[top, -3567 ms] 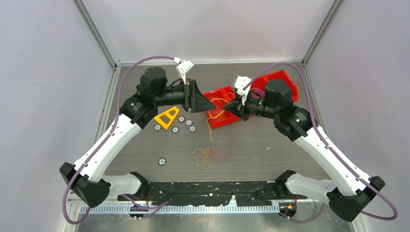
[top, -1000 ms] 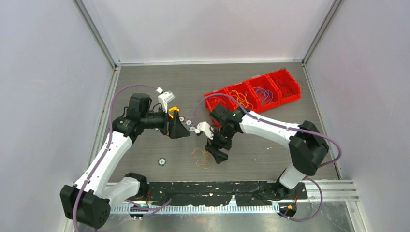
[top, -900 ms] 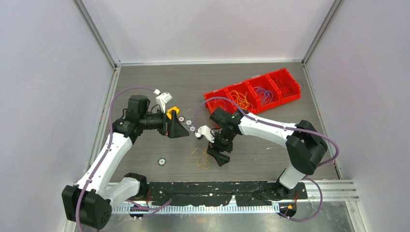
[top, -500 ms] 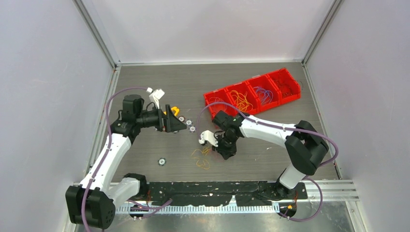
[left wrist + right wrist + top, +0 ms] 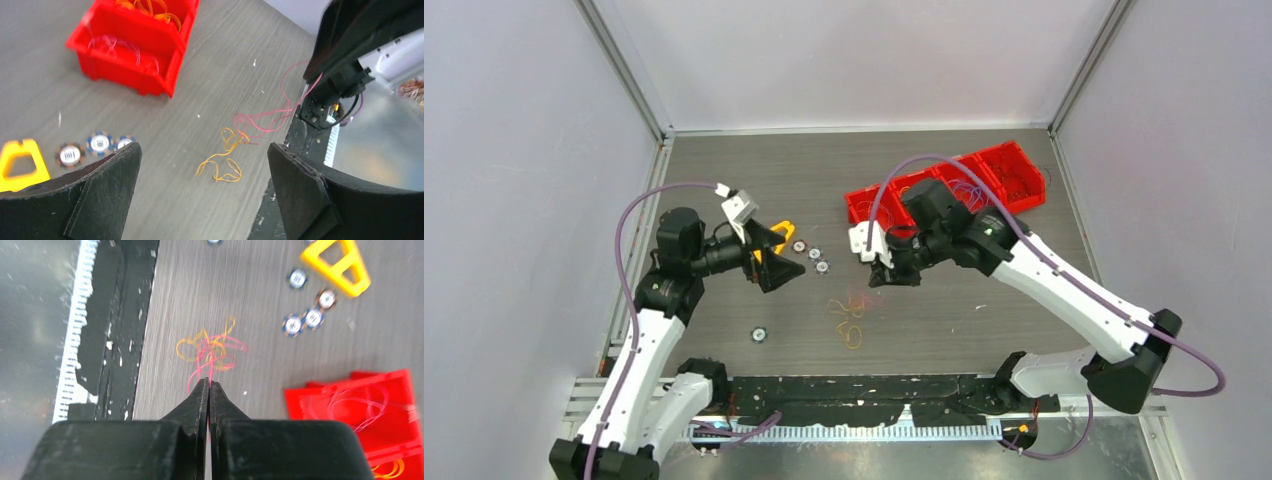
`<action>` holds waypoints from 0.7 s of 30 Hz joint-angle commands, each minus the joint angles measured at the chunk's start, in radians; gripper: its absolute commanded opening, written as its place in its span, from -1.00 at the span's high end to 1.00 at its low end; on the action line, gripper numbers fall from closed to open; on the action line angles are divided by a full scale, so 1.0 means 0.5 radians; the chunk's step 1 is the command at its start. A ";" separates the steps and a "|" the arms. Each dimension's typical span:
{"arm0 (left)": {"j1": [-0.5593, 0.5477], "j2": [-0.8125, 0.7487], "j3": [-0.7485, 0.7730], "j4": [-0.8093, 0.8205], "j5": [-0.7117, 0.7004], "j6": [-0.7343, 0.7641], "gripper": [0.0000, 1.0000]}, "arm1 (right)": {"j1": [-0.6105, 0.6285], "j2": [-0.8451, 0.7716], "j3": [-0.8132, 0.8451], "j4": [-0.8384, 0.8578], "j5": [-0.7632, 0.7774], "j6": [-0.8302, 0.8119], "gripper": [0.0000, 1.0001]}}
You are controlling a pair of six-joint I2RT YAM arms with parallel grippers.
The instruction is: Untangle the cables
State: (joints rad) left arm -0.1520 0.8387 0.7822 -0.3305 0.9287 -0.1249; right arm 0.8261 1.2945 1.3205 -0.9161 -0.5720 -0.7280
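A small tangle of cables (image 5: 849, 320) lies on the table in front of the arm bases, yellow-orange loops (image 5: 225, 160) mixed with a pink-red cable (image 5: 265, 117). My right gripper (image 5: 208, 385) is shut on the pink-red cable (image 5: 215, 352), which runs from its tips down into the yellow loops (image 5: 192, 347). In the top view the right gripper (image 5: 882, 275) hangs just above and behind the tangle. My left gripper (image 5: 779, 262) stands open and empty over the table to the left, its jaws wide apart in the left wrist view (image 5: 205, 170).
A row of red bins (image 5: 944, 190) holding more cables stands at the back right. A yellow triangle piece (image 5: 782, 232) and three discs (image 5: 812, 255) lie by the left gripper. One more disc (image 5: 759, 335) lies nearer the front. The black base plate (image 5: 864, 390) borders the front edge.
My right gripper has shut on the pink-red cable at the tangle and risen back toward the bins, stretching it. The left arm has drawn back to the left, still open.
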 commanded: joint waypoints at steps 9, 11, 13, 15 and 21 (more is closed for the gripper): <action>-0.901 -0.003 0.083 0.752 -0.462 0.366 -0.77 | 0.004 -0.105 0.479 0.311 -0.372 0.514 0.89; -1.026 0.088 0.115 0.773 -0.443 0.358 -0.62 | 0.006 -0.116 0.512 0.431 -0.386 0.623 0.89; -1.113 0.180 0.122 0.758 -0.429 0.388 -0.49 | 0.006 -0.127 0.552 0.564 -0.383 0.722 0.89; -1.168 0.228 0.088 0.758 -0.403 0.444 -0.31 | 0.006 -0.141 0.598 0.654 -0.368 0.802 0.89; -1.068 0.235 -0.143 0.497 -0.462 0.633 0.43 | -0.041 -0.208 0.835 0.896 -0.163 0.973 0.89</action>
State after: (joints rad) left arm -0.7334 0.9775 0.7815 -0.0261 0.7242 0.0998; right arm 0.8249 1.2545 1.6283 -0.6357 -0.7139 -0.3363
